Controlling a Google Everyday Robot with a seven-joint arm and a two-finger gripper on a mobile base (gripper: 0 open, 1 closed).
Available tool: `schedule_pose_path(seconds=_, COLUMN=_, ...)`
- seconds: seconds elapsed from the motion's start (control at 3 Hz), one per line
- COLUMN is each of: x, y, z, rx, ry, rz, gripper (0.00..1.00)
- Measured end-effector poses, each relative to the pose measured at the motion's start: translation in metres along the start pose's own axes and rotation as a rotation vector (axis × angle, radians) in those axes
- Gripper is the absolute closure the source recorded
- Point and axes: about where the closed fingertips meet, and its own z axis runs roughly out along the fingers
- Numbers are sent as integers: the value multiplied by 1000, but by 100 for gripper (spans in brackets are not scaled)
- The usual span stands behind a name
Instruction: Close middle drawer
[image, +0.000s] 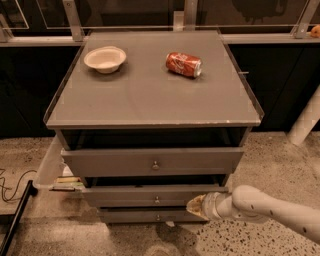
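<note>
The middle drawer (125, 196) is a low grey front with a small round knob (157, 200). It stands out a little from the grey cabinet, less far than the top drawer (115, 161) above it. My gripper (194, 205) comes in from the lower right on a white arm (265, 207). Its tan tip is partly open and rests against the right end of the middle drawer's front. It holds nothing.
The bottom drawer front (135, 216) sits just below. On the cabinet top (150, 95) are a white bowl (105, 59) and a red soda can (183, 64) lying on its side. A cable (10, 187) and a black bar (15, 220) lie on the floor at left. A white post (305, 122) stands at right.
</note>
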Motion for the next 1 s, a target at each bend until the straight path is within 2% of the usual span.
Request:
schedule_pose_path(seconds=0.67, x=0, y=0, z=0, rx=0, ry=0, rz=0, gripper=15)
schedule_pose_path(seconds=1.0, x=0, y=0, z=0, rx=0, ry=0, rz=0, gripper=0)
